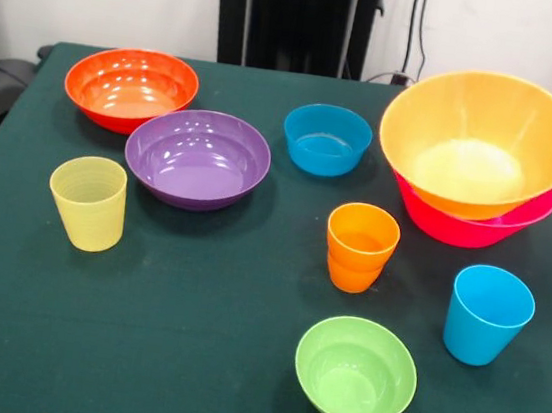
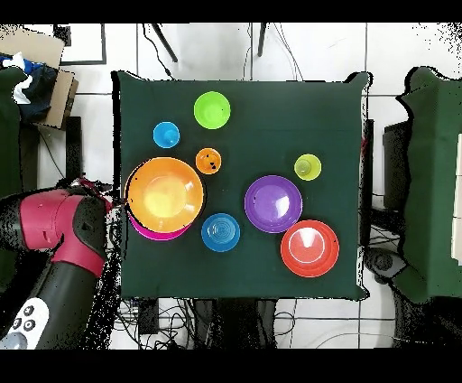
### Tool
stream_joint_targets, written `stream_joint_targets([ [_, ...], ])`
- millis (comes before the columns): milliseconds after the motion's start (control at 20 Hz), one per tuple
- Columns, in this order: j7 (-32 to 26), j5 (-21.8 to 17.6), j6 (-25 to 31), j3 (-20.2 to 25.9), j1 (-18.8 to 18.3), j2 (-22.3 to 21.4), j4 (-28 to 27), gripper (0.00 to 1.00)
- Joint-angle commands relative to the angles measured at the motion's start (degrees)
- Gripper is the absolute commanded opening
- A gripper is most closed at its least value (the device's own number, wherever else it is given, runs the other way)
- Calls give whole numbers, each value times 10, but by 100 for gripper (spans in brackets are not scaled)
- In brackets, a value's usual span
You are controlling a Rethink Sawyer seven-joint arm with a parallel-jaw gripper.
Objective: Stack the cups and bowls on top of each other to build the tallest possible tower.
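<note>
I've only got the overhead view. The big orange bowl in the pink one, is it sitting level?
Observer: No. From the front, the large glossy orange plastic bowl looks tipped toward the camera, not seated flat in the large hot pink plastic bowl.
Operator: Is the orange cup just one cup?
Observer: Hard to say. The small orange plastic tumbler shows a step round its wall partway down, as if it is nested in a second orange one.
Operator: And the pale yellow cup, is it smooth?
Observer: No. The pale yellow-green plastic tumbler stands upright and has fine ribs running round its wall.
</note>
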Motion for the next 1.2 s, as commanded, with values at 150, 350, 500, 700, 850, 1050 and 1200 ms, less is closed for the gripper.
stream_joint_targets([
  [150,29,-23,51,76,-31,-16,58,100],
  [350,-26,-44,25,80,-61,-43,94,100],
  [500,-69,-68,16,82,-88,-58,104,100],
  [700,-113,-100,-3,97,-128,-73,113,100],
  [850,-138,-129,-10,112,-158,-84,114,100],
  [1050,-159,-168,-18,130,-197,-92,106,100],
  [1200,-162,-196,-21,147,-219,-96,101,100],
])
